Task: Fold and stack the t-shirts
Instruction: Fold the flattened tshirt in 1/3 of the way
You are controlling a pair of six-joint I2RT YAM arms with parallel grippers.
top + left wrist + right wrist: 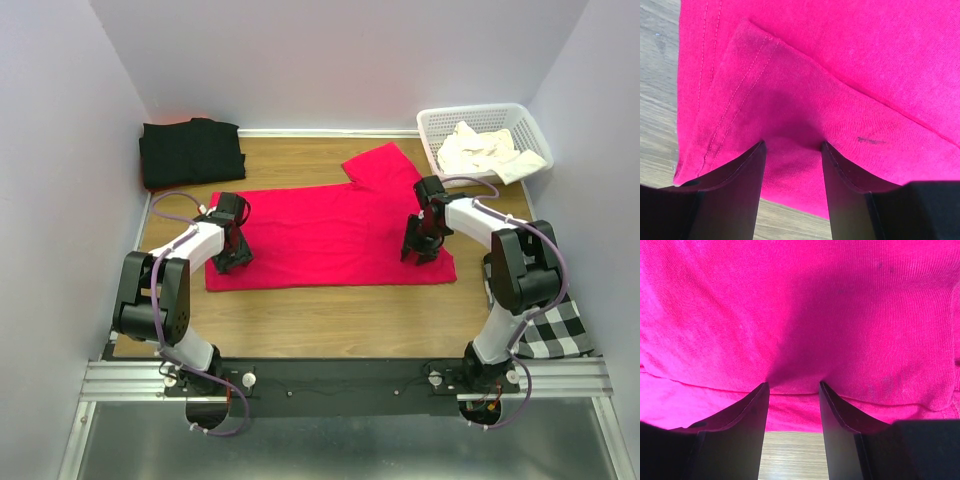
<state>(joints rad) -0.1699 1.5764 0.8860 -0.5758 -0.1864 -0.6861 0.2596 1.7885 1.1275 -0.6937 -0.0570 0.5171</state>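
Note:
The crimson-red t-shirt (pixel 330 235) lies spread on the wooden table, one sleeve pointing to the back right. My left gripper (pixel 232 262) stands on its left end, and my right gripper (pixel 418 255) on its right end near the front edge. In the left wrist view the open left gripper (pixel 792 145) has its tips on a folded-over, stitched flap of the red fabric (pixel 865 60). In the right wrist view the open right gripper (pixel 792 385) has its tips on a fold of the red fabric (pixel 800 305). The black t-shirt (pixel 190 150) lies folded at the back left. The cream-white t-shirt (pixel 485 150) lies crumpled in the basket.
A white lattice basket (pixel 440 120) stands at the back right corner. A black-and-white checkered cloth (pixel 555 325) lies at the right edge beside the right arm's base. Walls close in on the left, back and right. Bare wood (pixel 330 320) runs along the front.

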